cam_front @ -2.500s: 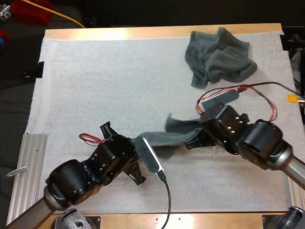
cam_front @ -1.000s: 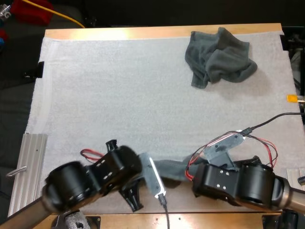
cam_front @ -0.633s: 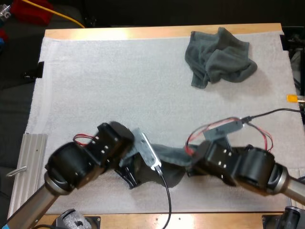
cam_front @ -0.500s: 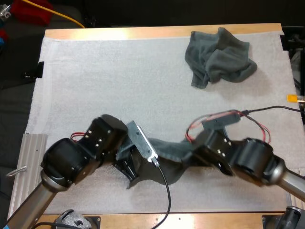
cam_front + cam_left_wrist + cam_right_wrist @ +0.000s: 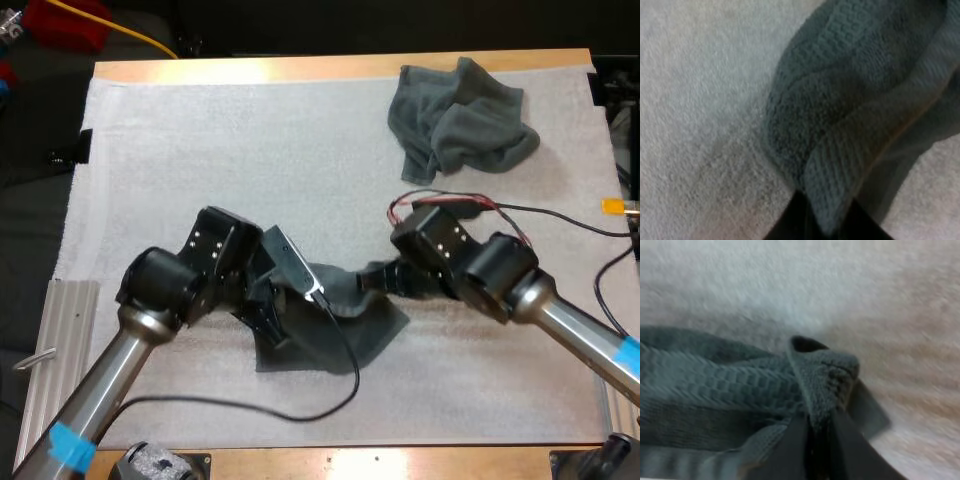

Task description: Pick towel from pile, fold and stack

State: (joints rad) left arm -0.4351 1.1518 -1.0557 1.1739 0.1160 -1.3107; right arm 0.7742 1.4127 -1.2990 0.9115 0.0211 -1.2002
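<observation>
Two grey-green towels on one white mat, with two hands on the nearer one.
The nearer towel lies at the mat's near middle. The left hand is clamped on its left edge, and the right hand is clamped on a bunched corner at its right. The crumpled towel sits well apart, at the desk's far right.

So in the lower middle of the frame there's a dark grey-green terry towel partly spread on the white fuzzy mat. Its left edge is up at the left gripper, and its right end is bunched at the right gripper. A crumpled grey-green towel sits well apart at the upper right, near the far edge of the wooden table.
</observation>
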